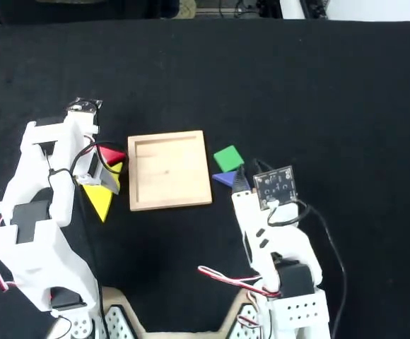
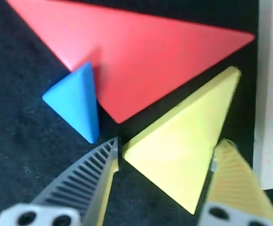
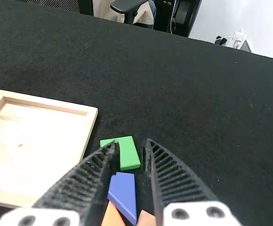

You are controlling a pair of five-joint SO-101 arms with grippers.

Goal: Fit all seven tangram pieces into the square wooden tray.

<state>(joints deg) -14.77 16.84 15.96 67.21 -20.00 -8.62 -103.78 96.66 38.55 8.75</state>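
Left gripper (image 2: 169, 146): we are watching it straddling the yellow triangle (image 2: 179, 150), jaws released, just left of the tray (image 1: 170, 205).
Right gripper (image 3: 131, 143): hanging released over the blue piece (image 3: 122, 193), right of the tray.
Tray: sitting empty between the arms.
Risk: we are expecting the slanted edges to be squeezing the yellow triangle out of the pinch and nudging the red triangle (image 2: 141, 56) beside it.

No text, label, brand, number or sign can be read anywhere on the table or on what stands on it (the wrist-mounted circuit board (image 1: 274, 185) may carry marks, but they are too small to make out).
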